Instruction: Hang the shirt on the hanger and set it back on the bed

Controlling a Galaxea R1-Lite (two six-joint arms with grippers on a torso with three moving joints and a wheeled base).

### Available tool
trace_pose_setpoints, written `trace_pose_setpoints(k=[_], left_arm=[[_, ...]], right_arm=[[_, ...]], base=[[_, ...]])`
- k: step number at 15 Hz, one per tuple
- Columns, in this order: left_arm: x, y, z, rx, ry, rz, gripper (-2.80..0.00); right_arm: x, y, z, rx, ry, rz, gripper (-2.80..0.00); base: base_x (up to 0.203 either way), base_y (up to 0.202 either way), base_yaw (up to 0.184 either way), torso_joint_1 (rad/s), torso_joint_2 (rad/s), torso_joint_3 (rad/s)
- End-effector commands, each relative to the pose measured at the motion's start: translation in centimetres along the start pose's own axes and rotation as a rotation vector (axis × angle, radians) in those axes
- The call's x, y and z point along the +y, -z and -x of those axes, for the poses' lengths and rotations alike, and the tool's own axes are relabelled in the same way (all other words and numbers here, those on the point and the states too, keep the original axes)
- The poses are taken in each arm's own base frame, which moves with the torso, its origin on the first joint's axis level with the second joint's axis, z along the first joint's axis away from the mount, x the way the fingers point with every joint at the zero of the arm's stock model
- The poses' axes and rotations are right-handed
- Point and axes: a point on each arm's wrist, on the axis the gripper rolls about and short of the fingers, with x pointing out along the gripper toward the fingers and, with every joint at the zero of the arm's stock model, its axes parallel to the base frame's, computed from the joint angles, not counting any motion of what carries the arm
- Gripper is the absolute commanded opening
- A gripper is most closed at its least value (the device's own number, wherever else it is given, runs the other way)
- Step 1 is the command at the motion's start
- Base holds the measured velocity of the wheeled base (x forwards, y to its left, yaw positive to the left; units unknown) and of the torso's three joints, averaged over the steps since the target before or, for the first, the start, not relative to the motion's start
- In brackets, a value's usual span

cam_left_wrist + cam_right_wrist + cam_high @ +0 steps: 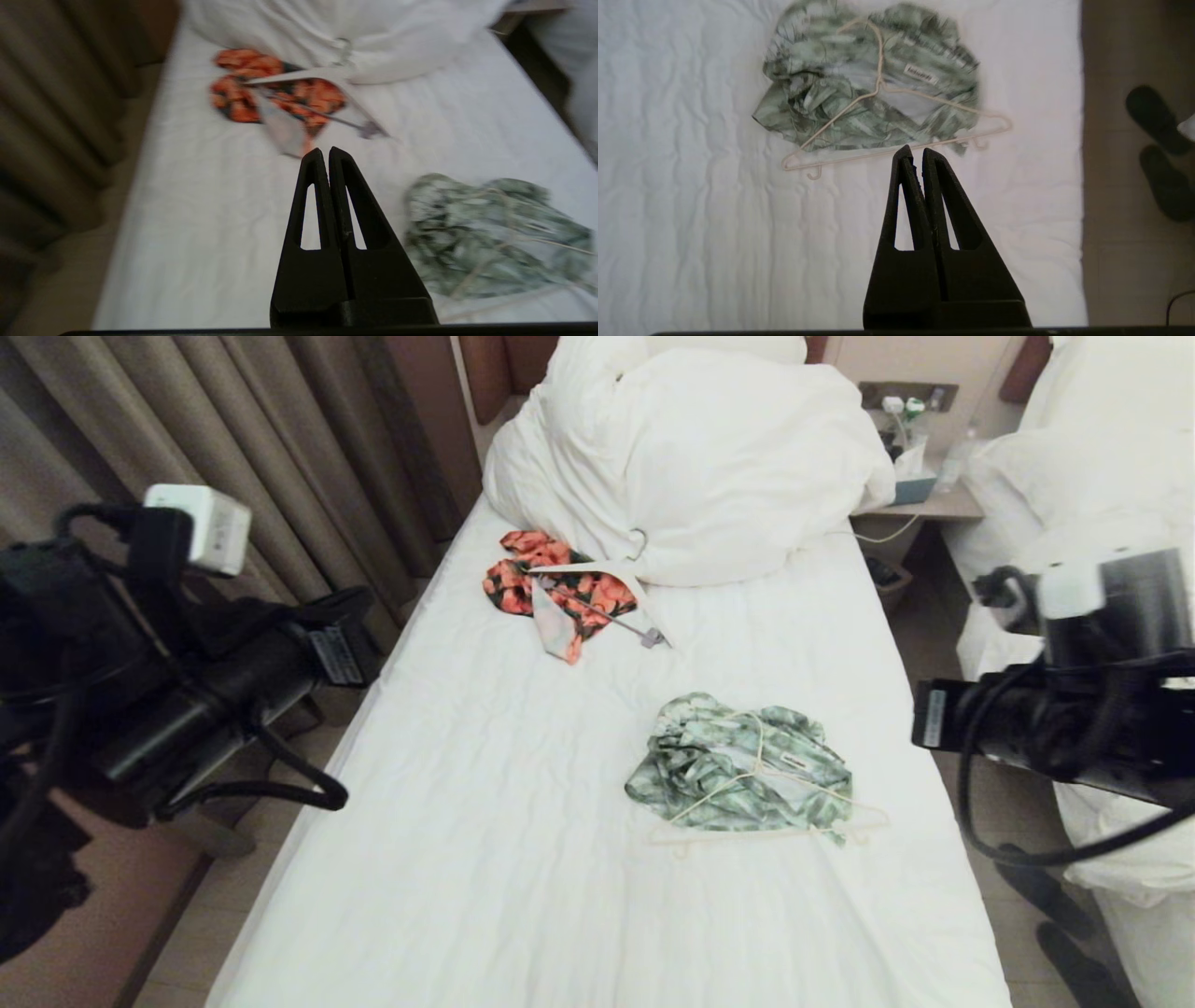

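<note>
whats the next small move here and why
Probably draw both arms back and leave the shirt and hanger as they lie: both grippers are shut and empty, and the hanger lies loose on top of the crumpled shirt, nearer the right arm.

The shirt (738, 775) is a mottled green and white print with darker green leaf shapes, and the hanger (767, 793) lying on it is thin and cream-coloured. The bed (485, 821) has a plain white sheet and a white duvet (709, 457), against which the other garment (560, 583) shows orange-red flowers on a dark ground with a pale patch. Both grippers, the left gripper (325, 151) and the right gripper (917, 150), are black, and the curtains (233, 439) are beige-brown.
</note>
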Motion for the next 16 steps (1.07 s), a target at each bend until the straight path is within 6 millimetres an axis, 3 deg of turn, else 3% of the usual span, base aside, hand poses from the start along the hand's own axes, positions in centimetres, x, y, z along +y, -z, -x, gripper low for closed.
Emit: trace_pose_setpoints(k=[1,5,9,12,16], left_arm=[[2.1,-1.8,4.8,-0.094,-0.094,-0.007,-2.80],[4.2,-3.3,14.2,-0.226,-0.287,-0.029,-2.80],[3.7,-1.5,22.9,-0.248,-0.360,-0.038,-2.80],[3.0,1.8,26.2,-0.148,-0.389,-0.054,-2.80],[2.3,6.8,27.1,-0.070,-0.333,-0.071,-2.80]], right_arm=[[-2.6,-0.6,6.6,-0.132,-0.042,-0.046,-2.80],[-8.4,2.3,15.3,-0.330,-0.002,-0.090,-2.80],[-12.3,7.7,22.8,-0.477,0.062,-0.133,-2.80],[-13.5,11.9,24.0,-0.444,0.104,-0.117,-2.80],[-13.7,13.3,23.6,-0.427,0.123,-0.146,-2.80]], base=[[0.000,0.000,0.000,0.000,0.00,0.000],[0.000,0.000,0.000,0.000,0.00,0.000],[0.000,0.000,0.000,0.000,0.00,0.000],[0.000,0.000,0.000,0.000,0.00,0.000],[0.000,0.000,0.000,0.000,0.00,0.000]])
